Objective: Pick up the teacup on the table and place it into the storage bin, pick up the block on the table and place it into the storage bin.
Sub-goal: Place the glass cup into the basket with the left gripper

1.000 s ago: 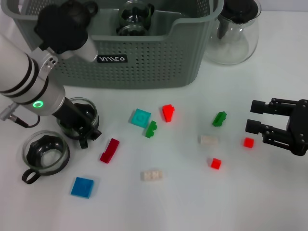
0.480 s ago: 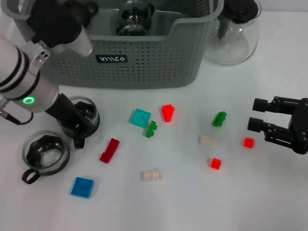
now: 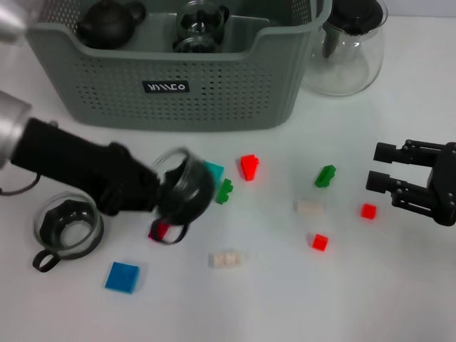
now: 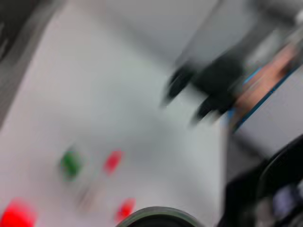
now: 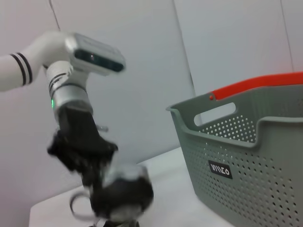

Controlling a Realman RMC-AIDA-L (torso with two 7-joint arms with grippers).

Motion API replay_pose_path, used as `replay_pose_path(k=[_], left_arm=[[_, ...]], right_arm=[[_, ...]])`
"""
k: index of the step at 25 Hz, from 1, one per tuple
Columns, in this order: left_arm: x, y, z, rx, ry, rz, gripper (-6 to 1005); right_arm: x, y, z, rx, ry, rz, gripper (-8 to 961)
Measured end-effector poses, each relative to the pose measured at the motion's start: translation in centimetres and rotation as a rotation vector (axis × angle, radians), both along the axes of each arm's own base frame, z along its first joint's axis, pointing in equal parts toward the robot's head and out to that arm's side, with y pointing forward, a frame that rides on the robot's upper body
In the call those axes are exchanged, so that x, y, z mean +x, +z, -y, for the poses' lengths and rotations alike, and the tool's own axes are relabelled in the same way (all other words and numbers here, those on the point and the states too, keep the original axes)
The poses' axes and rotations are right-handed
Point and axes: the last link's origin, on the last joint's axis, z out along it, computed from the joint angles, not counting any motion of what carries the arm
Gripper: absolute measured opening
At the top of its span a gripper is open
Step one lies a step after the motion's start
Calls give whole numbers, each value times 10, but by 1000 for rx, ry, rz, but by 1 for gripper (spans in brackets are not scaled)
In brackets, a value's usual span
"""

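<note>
The left gripper has a glass teacup clamped in its fingers and holds it tipped above the table, over the red block and just beside the teal one. The storage bin stands farther back, with a dark teapot and a glass cup already inside. A second teacup sits on the table by the left arm. Over on the right, the right gripper hangs with its fingers spread, empty, near a small red block. From here the cup looks to need lifting well clear of the bin's front wall before crossing it, levelled out, then lowered into a free spot away from the glassware so nothing knocks.
</note>
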Motion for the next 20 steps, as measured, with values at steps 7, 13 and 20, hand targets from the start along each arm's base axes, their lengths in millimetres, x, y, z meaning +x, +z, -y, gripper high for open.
replay_pose_path(k=[7, 13, 20], left_arm=[[23, 44, -9, 197, -81, 525, 51], [54, 89, -59, 446, -1, 700, 50], [107, 72, -149, 502, 181, 205, 51]], right_arm=[[2, 0, 3, -3, -7, -6, 535], [3, -2, 3, -8, -13, -12, 534], [4, -5, 6, -16, -18, -19, 534]])
